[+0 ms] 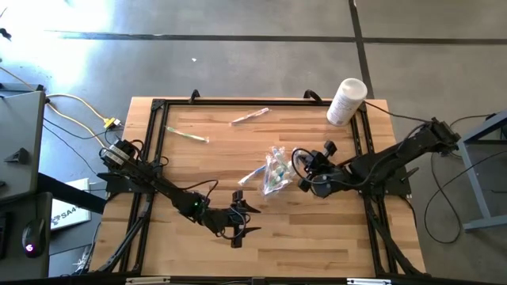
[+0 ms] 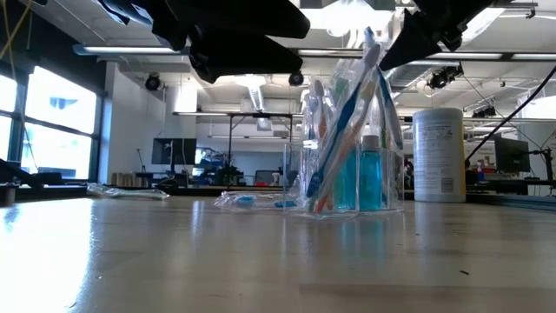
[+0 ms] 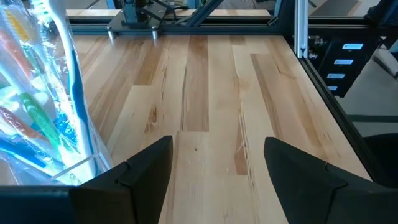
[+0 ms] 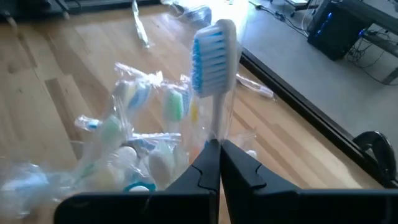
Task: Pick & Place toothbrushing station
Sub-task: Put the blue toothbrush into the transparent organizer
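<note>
- Right claw (image 4: 219, 163) pinched shut on the handle of a blue-bristled toothbrush (image 4: 214, 68), held upright over the clear holder (image 1: 276, 170), mid-desk, right of centre.
- Clear plastic holder stands up in the low view; inside it several toothbrushes (image 2: 334, 152) and small teal tubes (image 2: 369, 178). Looks well filled already.
- Held brush seems partly in the holder mouth or just above it; can't tell if it has cleared the rim.
- Left claw (image 1: 240, 219) spread wide, empty, well above the desk (image 1: 317, 245) near the front edge, just beside the holder in its own wrist view. Not touching anything visible.
- Still loose on the desk: wrapped toothbrush (image 1: 250, 116) near the far edge, another thin wrapped one (image 1: 188, 135) far-left, and one more wrapped item (image 1: 252, 176) lying just beside the holder on its left.
- White cylindrical canister (image 1: 346, 100) at the far-right corner, well apart from the work.
- Progress guess: past halfway. Most items in the holder, one in hand, around three loose pieces left to collect.
- Next likely needs: lower the held brush fully into the holder and let go, then fetch the strays. The left arm sits closer to the two far-left ones.
- Risk: the holder may tip or shift as the brush goes in.
</note>
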Tool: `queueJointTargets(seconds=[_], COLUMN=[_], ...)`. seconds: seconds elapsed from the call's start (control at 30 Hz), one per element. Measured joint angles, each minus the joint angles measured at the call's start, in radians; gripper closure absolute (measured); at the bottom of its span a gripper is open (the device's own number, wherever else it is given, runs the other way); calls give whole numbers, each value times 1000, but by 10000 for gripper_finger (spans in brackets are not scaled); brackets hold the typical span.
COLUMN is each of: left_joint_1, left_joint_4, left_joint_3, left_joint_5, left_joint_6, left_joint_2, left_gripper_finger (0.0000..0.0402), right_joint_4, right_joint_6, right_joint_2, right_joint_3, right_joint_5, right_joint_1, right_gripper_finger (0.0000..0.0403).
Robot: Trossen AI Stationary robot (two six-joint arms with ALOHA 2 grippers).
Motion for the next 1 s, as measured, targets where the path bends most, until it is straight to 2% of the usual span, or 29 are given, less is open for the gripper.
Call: queueJointTargets(seconds=[0.33, 0.63, 0.8, 1.0], left_joint_1=[0, 0, 0, 0], left_joint_4=[-6, -26, -31, -32], left_joint_3=[0, 0, 0, 0], left_joint_5=[0, 0, 0, 0], left_joint_6=[0, -3, -3, -3], left_joint_2=[0, 0, 0, 0], left_gripper_finger=[154, 154, 154, 154], right_joint_4=[26, 83, 164, 236], right_joint_6=[-24, -50, -122, -212], right_joint_2=[10, 96, 122, 90], right_joint_3=[0, 0, 0, 0], right_joint_5=[-12, -15, -17, -24], right_joint_1=[-29, -23, -23, -23], right_gripper_finger=[401, 401, 401, 401])
